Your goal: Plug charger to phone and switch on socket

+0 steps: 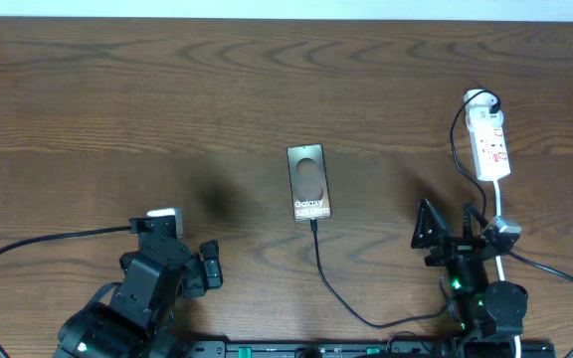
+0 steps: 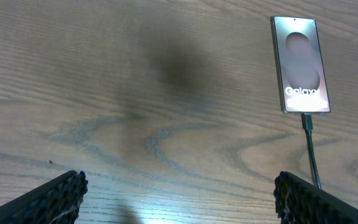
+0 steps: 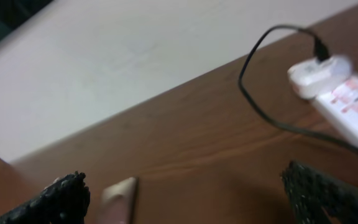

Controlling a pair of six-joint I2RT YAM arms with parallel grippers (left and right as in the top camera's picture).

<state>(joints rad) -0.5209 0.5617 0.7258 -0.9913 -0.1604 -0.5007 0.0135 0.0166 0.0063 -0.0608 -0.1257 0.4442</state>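
At the table's centre lies the phone (image 1: 308, 183), with the charger (image 2: 310, 146) seemingly already seated in its 6 o'clock edge. Plugging looks done, so switching remains. The socket (image 1: 489, 146) sits toward 2 o'clock, well apart. The left gripper (image 2: 180, 180) and right gripper (image 3: 185, 177) are both spread and empty. Next the right one probably must reach toward its 1 o'clock and press the socket on, which is a small target.

Left arm (image 1: 152, 276), right arm (image 1: 468, 283): jaws apart
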